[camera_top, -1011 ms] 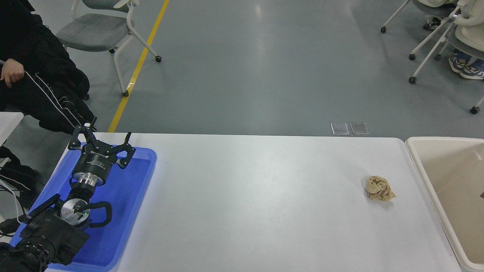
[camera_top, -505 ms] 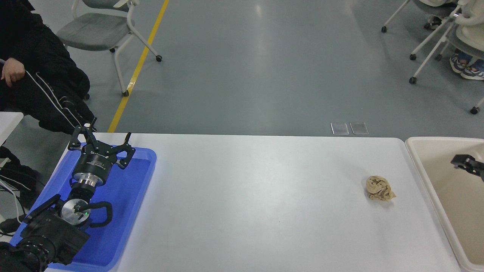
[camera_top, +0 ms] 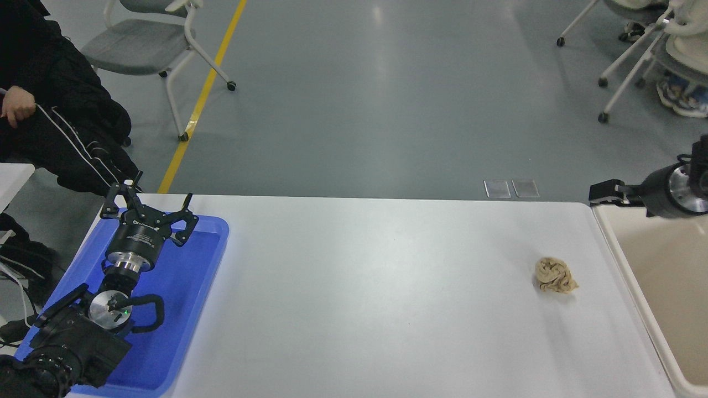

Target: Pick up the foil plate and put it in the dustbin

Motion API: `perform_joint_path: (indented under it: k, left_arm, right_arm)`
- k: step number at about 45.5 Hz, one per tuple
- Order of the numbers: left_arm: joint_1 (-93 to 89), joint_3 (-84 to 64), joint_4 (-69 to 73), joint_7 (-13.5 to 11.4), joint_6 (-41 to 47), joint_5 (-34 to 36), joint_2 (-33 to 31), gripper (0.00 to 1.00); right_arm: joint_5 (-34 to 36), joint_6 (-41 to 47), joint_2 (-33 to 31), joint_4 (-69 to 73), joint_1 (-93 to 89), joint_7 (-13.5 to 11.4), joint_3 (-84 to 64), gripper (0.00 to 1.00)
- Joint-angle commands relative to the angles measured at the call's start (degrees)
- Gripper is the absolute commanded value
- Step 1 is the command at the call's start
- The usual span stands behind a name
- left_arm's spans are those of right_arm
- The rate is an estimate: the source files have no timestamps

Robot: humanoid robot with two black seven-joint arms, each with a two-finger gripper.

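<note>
From the head view, the right pincer point(camera_top: 603, 192) is seen over the far left corner of the dustbin point(camera_top: 625, 260), its fingers seemingly closed up narrow with nothing between them. The foil plate is nowhere to be seen. The left pincer point(camera_top: 148, 205) is parked, spread wide, above the blue tray point(camera_top: 188, 287). A tan paper wad point(camera_top: 555, 275) is left lying on the bench point(camera_top: 376, 298) near the dustbin.
</note>
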Motion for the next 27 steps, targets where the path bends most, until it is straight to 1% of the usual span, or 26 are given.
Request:
perform_joint_path:
  k: [1,11,20,27]
  left_arm:
    - [0.08,0.0,0.02,0.0,0.0,-0.04,0.0,1.0]
    - [0.08,0.0,0.02,0.0,0.0,-0.04,0.0,1.0]
    - [0.08,0.0,0.02,0.0,0.0,-0.04,-0.08,1.0]
    - [0.08,0.0,0.02,0.0,0.0,-0.04,0.0,1.0]
  right_arm:
    - [-1.22,8.87,0.85,14.68,19.79,-0.02,-2.52,1.0]
    - [-0.87,22.93,1.73,15.74,31.75,-0.02,-1.9,1.0]
    - [-0.34,23.21,1.73,16.09,38.7,-0.54,-1.02,1.0]
    - [-0.78,23.21,1.82,16.09,39.14,-0.72,-1.11,1.0]
